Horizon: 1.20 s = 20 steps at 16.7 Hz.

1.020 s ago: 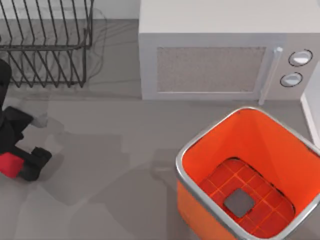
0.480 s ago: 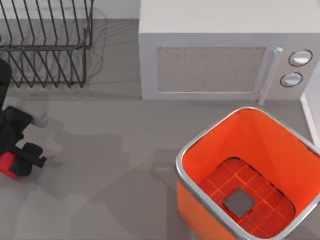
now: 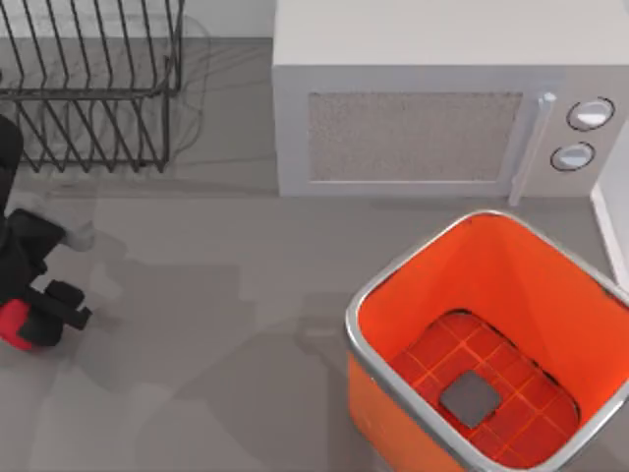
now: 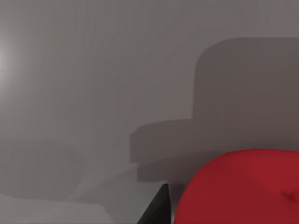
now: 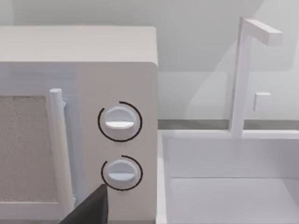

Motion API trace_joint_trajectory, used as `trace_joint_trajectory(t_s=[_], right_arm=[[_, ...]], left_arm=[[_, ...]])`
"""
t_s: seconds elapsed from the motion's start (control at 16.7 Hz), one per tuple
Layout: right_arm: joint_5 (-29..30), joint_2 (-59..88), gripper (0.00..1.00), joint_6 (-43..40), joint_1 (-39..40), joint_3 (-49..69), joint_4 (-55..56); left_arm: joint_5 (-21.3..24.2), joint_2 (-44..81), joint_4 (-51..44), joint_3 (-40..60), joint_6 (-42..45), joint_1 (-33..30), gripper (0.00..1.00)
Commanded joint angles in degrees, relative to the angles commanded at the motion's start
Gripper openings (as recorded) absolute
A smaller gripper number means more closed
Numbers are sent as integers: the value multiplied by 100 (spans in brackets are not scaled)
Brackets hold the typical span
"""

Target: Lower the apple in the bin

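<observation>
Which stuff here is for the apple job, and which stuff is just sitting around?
For the job:
- apple, held in the left gripper at the table's left edge
- bin, orange, at the right

Just sitting around:
- microwave
- wire rack
- white sink beside the microwave

White microwave [image 5: 79,121] beside possibly a sink [image 5: 229,177].

Left hand [image 3: 34,320]: at nine o'clock on our tabletop [image 3: 226,295], closed around the apple [image 3: 15,324].
Bin [image 3: 393,403]: at four o'clock, well apart from the apple.
Microwave [image 3: 442,108]: at one o'clock, behind the bin.
Wire rack [image 3: 88,88]: at eleven o'clock.
</observation>
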Motion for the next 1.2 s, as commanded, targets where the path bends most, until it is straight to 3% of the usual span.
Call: trace_joint_trajectory(t_s=[0.3,0.84,1.2], right_arm=[[0,0,100,0,0,0,0],[0,0,100,0,0,0,0],[0,0,100,0,0,0,0]], left_arm=[[7,-193,-487,431,9,-8,0],[2,-967,-3285,2334,-42,-24,0],[-3,-1058,-3451,2476,-44,-12,0]])
